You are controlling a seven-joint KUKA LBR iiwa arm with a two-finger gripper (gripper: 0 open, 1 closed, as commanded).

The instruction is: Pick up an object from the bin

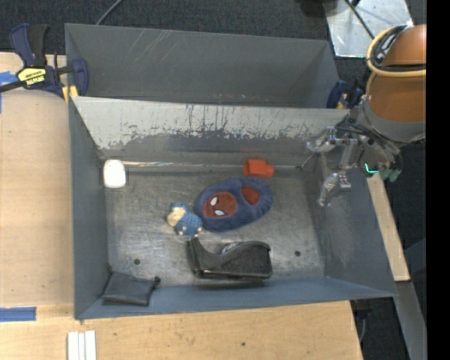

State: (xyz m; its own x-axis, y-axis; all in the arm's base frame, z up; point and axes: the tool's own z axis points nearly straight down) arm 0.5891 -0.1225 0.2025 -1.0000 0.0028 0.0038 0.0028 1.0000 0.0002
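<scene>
Bin of grey metal, with sloping walls, holds a few loose things, well spread. Next in size, the arm comes in from the right. Its orange-covered wrist hangs above the bin's right rim, and the tooling below it angles down and to the left. The pincer points down over the sloping right wall; whether it is open or closed cannot be told. Nearest to it, in the bin's middle but apart from it, lies a blue slipper with red inside. A black tape dispenser lies just in front of the slipper. A dark grey pad sits in the near-left corner. An orange block rests just behind the slipper, by the far wall. A white lump lies at the far left. A small blue, white and yellow toy lies just beside the slipper's left end.
</scene>
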